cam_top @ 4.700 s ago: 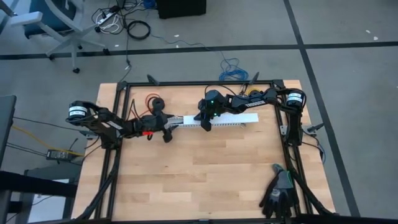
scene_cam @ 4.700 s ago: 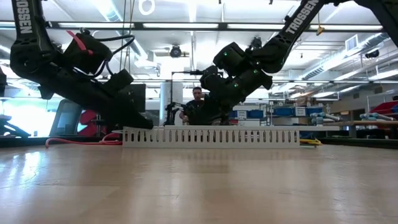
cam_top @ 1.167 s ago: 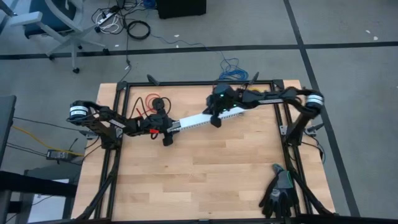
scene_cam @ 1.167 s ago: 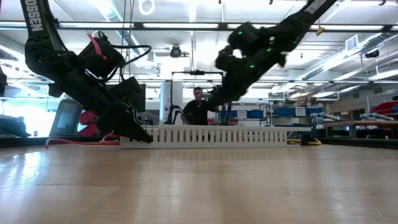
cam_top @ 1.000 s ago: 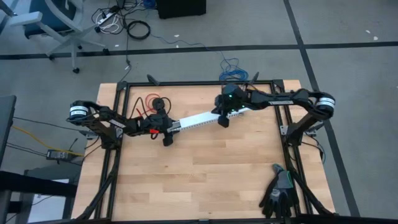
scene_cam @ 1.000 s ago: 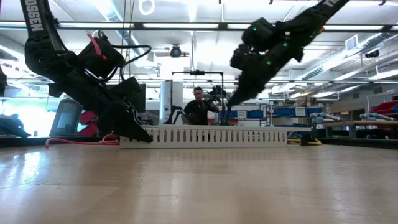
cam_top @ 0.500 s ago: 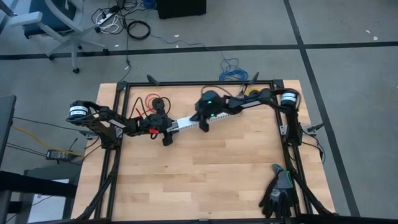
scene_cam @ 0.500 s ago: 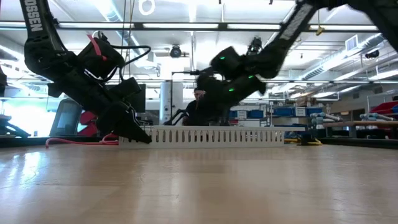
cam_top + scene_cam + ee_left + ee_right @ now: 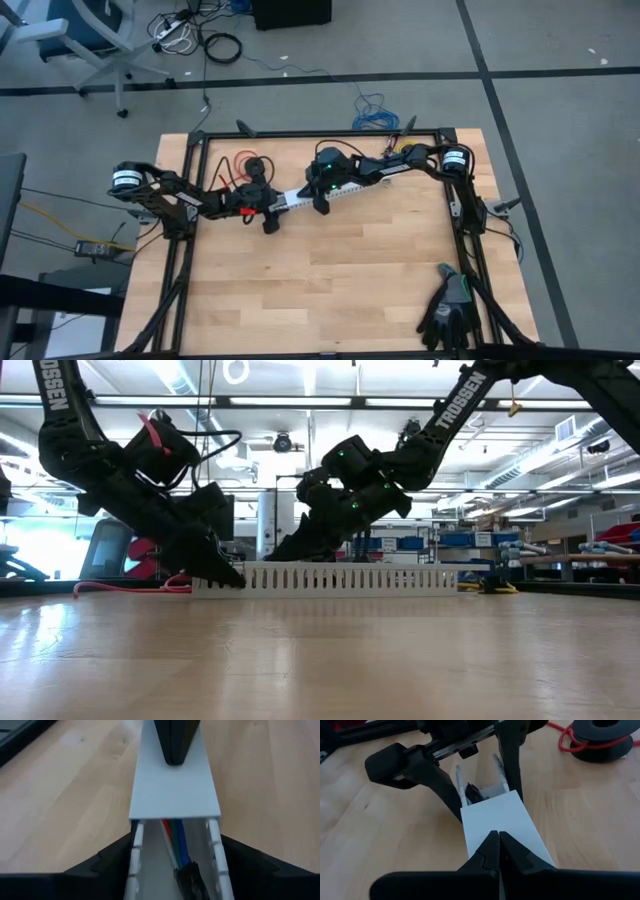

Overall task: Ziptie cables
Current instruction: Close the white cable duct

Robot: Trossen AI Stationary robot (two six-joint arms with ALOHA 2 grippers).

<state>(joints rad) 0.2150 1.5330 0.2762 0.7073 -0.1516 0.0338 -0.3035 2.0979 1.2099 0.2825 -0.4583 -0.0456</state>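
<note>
The left gripper [image 9: 272, 203], jaws spread wide, clasps the white channel [image 9: 345, 189] at its nine o'clock end. Inside that open end lie the cables [image 9: 175, 840], under the flat cover [image 9: 174, 790]. The right gripper [image 9: 320, 203], fingers pressed together, rests its tips on the cover. A black spool with red wire [image 9: 600, 735] sits nearby.

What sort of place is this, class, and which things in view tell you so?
Probably a robotics lab or workshop. Two arms are mounted on a framed wooden table, the floor behind it is strewn with cables, and the low view looks into a large room with ceiling strip lights and stocked shelves.
</note>
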